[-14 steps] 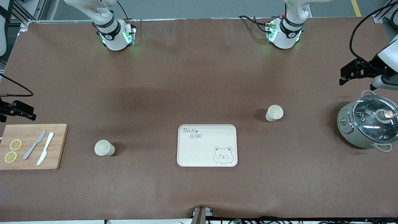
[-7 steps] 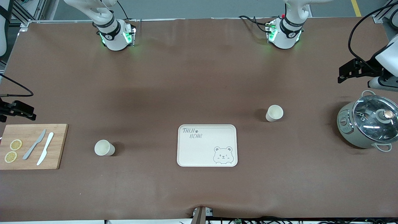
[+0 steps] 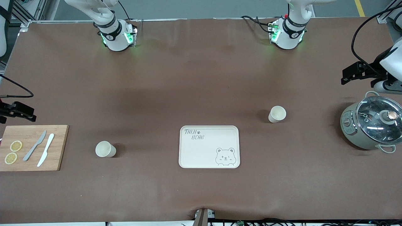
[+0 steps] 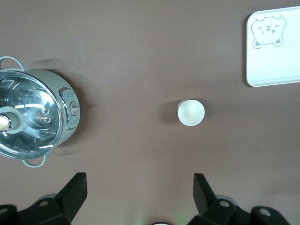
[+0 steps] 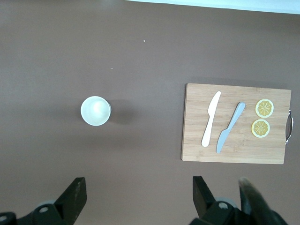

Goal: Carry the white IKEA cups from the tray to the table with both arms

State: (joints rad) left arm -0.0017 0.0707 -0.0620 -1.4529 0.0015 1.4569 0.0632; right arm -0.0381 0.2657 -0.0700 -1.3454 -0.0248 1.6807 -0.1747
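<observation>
Two white IKEA cups stand upright on the brown table. One cup (image 3: 277,114) is a little farther from the front camera than the bear-printed tray (image 3: 207,152), toward the left arm's end; the left wrist view shows this cup (image 4: 191,113) from high above. The other cup (image 3: 105,148) stands between the tray and the cutting board, and the right wrist view shows it (image 5: 95,110). My left gripper (image 4: 139,187) is open over bare table between that cup and the pot. My right gripper (image 5: 139,190) is open over bare table near its cup. Both hold nothing.
A grey-green cooker pot (image 3: 370,125) with a glass lid sits at the left arm's end. A wooden cutting board (image 3: 59,147) at the right arm's end carries a grey knife (image 3: 34,146), a white knife (image 3: 46,150) and two lemon slices (image 3: 15,146).
The left arm's black hand above the pot has shifted slightly. The cups, the tray and the right arm have not moved.
</observation>
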